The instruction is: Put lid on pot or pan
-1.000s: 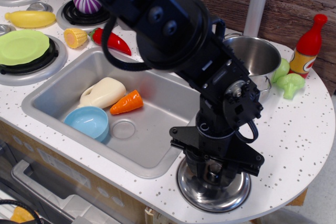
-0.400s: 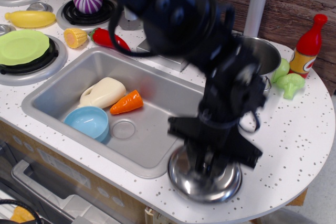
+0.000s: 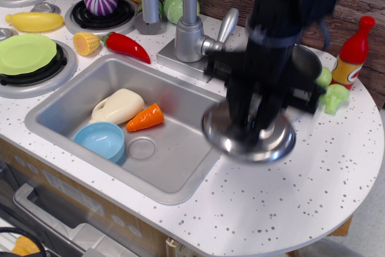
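Observation:
My gripper point(image 3: 252, 127) is shut on the knob of the shiny round steel lid point(image 3: 224, 134) and holds it in the air above the counter, just right of the sink. The lid hangs level and looks blurred by motion. The steel pot point(image 3: 307, 59) stands behind the arm at the back right, next to the red bottle; only part of its rim and wall shows, the rest is hidden by the arm. The lid is in front of the pot and lower in the frame, apart from it.
A steel sink point(image 3: 66, 97) holds a light-blue bowl point(image 3: 100, 139), a carrot point(image 3: 145, 118) and a cream bottle point(image 3: 118, 105). A faucet point(image 3: 187, 28) stands behind it. A red bottle point(image 3: 352, 52) and green vegetables point(image 3: 332, 97) are at the right. A green plate point(image 3: 25, 53) sits on the left burner.
The gripper has lifted the lid off the counter's front edge and carried it up and back toward the pot. The arm has swung upright, uncovering the faucet.

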{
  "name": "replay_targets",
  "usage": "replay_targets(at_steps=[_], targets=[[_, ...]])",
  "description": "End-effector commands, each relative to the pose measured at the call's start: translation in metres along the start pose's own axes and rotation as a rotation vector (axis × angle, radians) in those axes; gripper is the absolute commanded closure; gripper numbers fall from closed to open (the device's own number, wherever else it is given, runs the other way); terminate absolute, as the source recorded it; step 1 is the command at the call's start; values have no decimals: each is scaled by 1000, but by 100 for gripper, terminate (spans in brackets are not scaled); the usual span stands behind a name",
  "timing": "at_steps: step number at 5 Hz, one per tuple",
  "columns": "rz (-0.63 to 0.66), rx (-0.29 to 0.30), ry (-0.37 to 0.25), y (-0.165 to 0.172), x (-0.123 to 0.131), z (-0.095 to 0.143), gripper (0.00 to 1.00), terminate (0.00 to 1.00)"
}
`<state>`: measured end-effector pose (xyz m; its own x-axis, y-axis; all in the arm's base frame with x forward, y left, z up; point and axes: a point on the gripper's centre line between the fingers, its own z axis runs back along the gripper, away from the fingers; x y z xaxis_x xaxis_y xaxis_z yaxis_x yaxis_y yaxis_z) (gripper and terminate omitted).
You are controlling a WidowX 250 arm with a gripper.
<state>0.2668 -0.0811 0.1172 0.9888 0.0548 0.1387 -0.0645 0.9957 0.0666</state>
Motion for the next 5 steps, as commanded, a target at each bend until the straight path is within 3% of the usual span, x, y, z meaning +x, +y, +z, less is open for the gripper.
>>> replay_targets(at_steps=[1,2,5], targets=[[-60,15,-96,11,60,28,100,0],[-92,2,-102,9,89,22,100,0],[-157,-51,-192,11,127,-23,100,0]])
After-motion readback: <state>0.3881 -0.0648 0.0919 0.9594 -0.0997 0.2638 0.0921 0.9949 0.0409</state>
